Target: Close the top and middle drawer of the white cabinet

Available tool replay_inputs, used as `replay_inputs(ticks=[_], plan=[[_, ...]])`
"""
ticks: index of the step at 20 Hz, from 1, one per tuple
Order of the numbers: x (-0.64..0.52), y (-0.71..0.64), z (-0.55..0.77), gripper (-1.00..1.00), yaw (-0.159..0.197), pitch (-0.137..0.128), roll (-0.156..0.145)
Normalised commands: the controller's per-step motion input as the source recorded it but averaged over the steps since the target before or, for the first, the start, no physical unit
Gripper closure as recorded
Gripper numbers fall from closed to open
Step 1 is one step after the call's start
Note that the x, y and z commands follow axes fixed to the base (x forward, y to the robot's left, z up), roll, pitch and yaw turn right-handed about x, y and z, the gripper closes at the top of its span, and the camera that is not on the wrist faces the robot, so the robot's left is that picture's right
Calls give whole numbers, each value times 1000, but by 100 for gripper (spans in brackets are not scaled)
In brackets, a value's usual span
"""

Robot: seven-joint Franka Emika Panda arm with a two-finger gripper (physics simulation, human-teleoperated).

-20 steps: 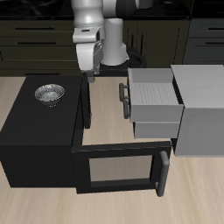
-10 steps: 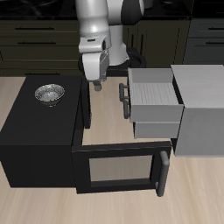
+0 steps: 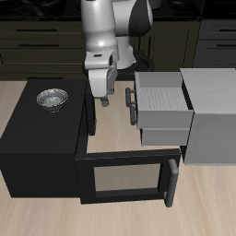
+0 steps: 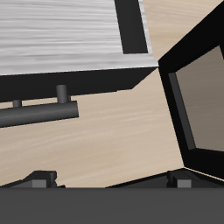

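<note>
The white cabinet point(image 3: 217, 115) stands on the table with its top drawer point(image 3: 163, 100) pulled far out and its bar handle point(image 3: 130, 100) facing the arm. Below it, the middle drawer point(image 3: 164, 137) sticks out a shorter way. My gripper point(image 3: 103, 96) hangs open and empty just beside the top drawer's handle, apart from it and slightly nearer the front. In the wrist view the top drawer's pale front point(image 4: 61, 39) and its handle point(image 4: 39, 112) lie ahead of my gripper point(image 4: 114, 179), whose fingertips point(image 4: 39, 179) stand wide apart.
A black cabinet point(image 3: 37, 134) stands on the gripper's other side, with a metal bowl point(image 3: 53, 97) on top. Its windowed door point(image 3: 124, 175) hangs open toward the table's front edge, also seen as the black door point(image 4: 197, 96). Dark wall cabinets point(image 3: 37, 41) line the back.
The arm has swung lower and toward the top drawer's handle over the last second. The drawers, black door and bowl have not moved.
</note>
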Motion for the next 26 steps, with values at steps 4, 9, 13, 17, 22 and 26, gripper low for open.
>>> replay_inputs(ticks=[4,9,13,17,22,26], plan=[[-16,39,-213,-100,14,12,18],[35,70,-110,-100,-3,5,21],[13,137,-240,-100,-2,31,35],[27,137,-109,-100,-2,6,30],[69,143,-148,-100,0,10,36],[69,152,-69,-100,-31,-16,22]])
